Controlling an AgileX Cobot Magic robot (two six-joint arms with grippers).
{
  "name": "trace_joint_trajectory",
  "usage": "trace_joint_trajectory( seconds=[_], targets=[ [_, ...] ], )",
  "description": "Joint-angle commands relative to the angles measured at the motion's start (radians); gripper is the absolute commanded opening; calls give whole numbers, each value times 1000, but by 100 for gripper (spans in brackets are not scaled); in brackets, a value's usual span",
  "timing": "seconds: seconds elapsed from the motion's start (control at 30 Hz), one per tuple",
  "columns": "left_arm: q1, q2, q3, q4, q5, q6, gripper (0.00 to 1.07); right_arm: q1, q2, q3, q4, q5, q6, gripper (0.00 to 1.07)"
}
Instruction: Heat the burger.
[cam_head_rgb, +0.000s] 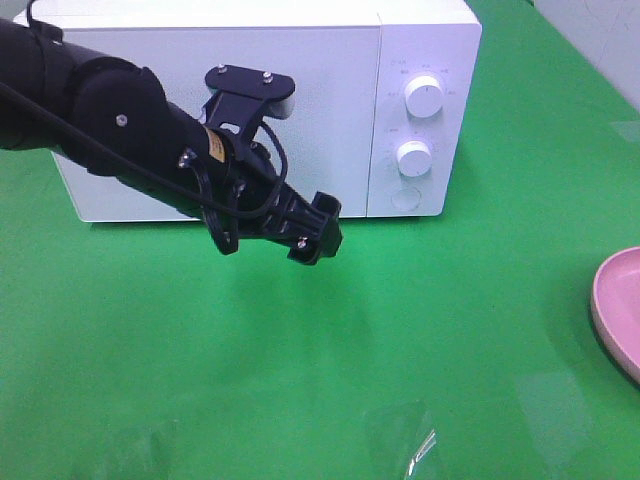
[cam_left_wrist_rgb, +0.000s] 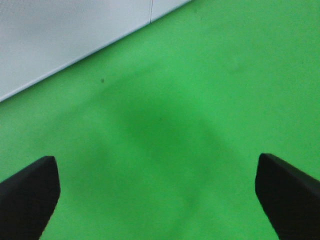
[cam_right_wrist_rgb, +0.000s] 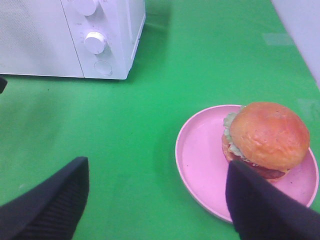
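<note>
The burger (cam_right_wrist_rgb: 267, 137), with a tan-brown bun and green lettuce, sits on the far side of a round pink plate (cam_right_wrist_rgb: 200, 160). My right gripper (cam_right_wrist_rgb: 155, 210) is open and hovers near the plate with nothing between its fingers; one finger (cam_right_wrist_rgb: 265, 207) overlaps the plate's near rim in this view. The white microwave (cam_head_rgb: 230, 100) stands at the back with its door closed. In front of that door my left gripper (cam_head_rgb: 318, 232) hangs above the green cloth. The left wrist view shows this left gripper (cam_left_wrist_rgb: 160, 200) open and empty. In the exterior view only the plate's edge (cam_head_rgb: 620, 310) shows; the burger is out of frame.
The microwave has two knobs (cam_head_rgb: 425, 97) (cam_head_rgb: 413, 157) and a round button (cam_head_rgb: 405, 197) on its right panel. Green cloth (cam_head_rgb: 400, 350) covers the table. The left arm (cam_head_rgb: 100, 110) crosses in front of the microwave door.
</note>
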Motion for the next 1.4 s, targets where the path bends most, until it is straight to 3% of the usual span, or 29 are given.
trace_joint_trajectory(
  seconds=[0.03,0.23,0.33,0.5,0.6,0.7,0.77,0.8,0.83,0.87,0.9,0.97,1.0,1.03,1.13,1.27,1.4],
  targets=[
    [-5,-35,2,-6,119,-7,100,-4,-27,4,6,-10,-9,73],
    [-1,-122,2,2,416,-6,100,-4,-27,4,6,-10,-9,73],
    [-1,-132,2,2,440,-7,100,-4,-27,4,6,-10,-9,73],
    [74,-166,-5,-20,546,-26,100,-4,-27,4,6,-10,-9,73],
    [179,-202,-5,-32,638,-25,100,-4,-27,4,6,-10,-9,73],
    [212,-212,-5,-32,662,-24,100,-4,-27,4,6,-10,-9,73],
    [348,-258,-5,-40,737,-1,100,-4,-27,4,6,-10,-9,73],
    [348,-258,-5,-40,737,-1,100,-4,-27,4,6,-10,-9,73],
    [417,-283,-5,-44,770,5,100,-4,-27,4,6,-10,-9,73],
    [417,-283,-5,-44,770,5,100,-4,-27,4,6,-10,-9,73],
    [485,-310,-5,-45,805,9,100,-4,-27,4,6,-10,-9,73],
    [522,-326,-4,-48,828,15,100,-4,-27,4,6,-10,-9,73],
    [592,-361,-4,-49,865,34,100,-4,-27,4,6,-10,-9,73],
    [592,-361,-4,-49,865,34,100,-4,-27,4,6,-10,-9,73],
    [708,-439,10,-63,898,71,100,-4,-27,4,6,-10,-9,73],
    [779,-537,76,-105,866,77,100,-4,-27,4,6,-10,-9,73],
    [786,-638,158,-95,844,86,100,-4,-27,4,6,-10,-9,73]
  ],
)
